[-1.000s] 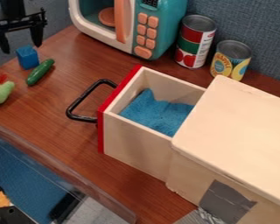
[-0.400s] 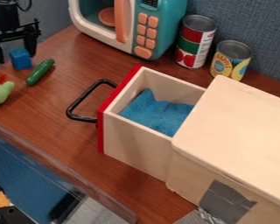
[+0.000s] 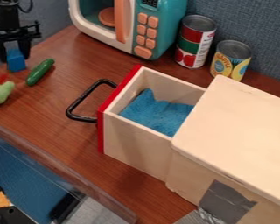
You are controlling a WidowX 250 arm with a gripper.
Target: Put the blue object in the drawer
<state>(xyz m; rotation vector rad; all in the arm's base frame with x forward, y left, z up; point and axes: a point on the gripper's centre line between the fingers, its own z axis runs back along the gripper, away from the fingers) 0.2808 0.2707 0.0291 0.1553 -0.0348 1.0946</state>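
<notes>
While the pincer [image 3: 15, 58] clamps a blue cube [image 3: 16, 62], wooden drawer [image 3: 133, 142], rumpled fuzzy cloth [image 3: 157, 114]

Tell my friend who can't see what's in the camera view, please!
A black robot gripper is right at a blue block on a brown table, beside a green toy cucumber. A wooden drawer stands open, with blue cloth inside.

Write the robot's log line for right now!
pincer: at blue block | block: outside drawer | drawer: open, blue cloth inside
</notes>
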